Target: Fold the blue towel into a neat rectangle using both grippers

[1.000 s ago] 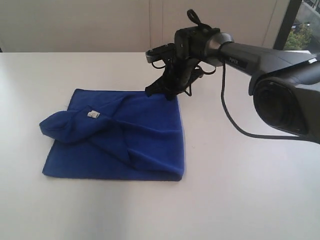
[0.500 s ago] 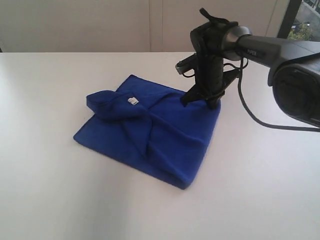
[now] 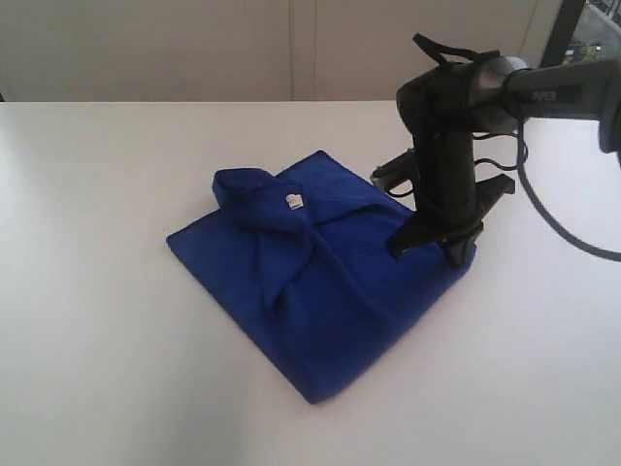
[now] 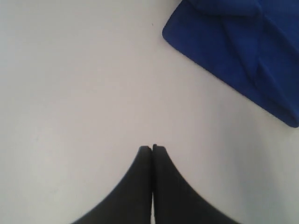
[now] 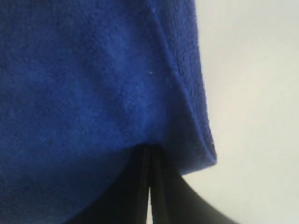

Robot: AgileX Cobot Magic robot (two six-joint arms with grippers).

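The blue towel (image 3: 320, 282) lies crumpled on the white table (image 3: 97, 291), turned diamond-wise, with a folded-over flap and a small white tag (image 3: 294, 202) on top. My right gripper (image 3: 433, 246) points down onto the towel's right corner and is shut on the cloth. In the right wrist view the blue towel (image 5: 84, 84) fills most of the picture, and the right gripper (image 5: 150, 148) pinches it near its corner. The left gripper (image 4: 152, 148) is shut with nothing in it, above bare table, apart from the blue towel (image 4: 243, 51). It does not show in the exterior view.
A pale wall (image 3: 194, 49) runs behind the table's far edge. A window (image 3: 592, 29) shows at the upper right. The right arm's black cable (image 3: 543, 209) hangs over the table at the right.
My right gripper has dragged the towel's corner to the right and toward the front. The whole towel has slid right and turned from square-on to diamond-wise.
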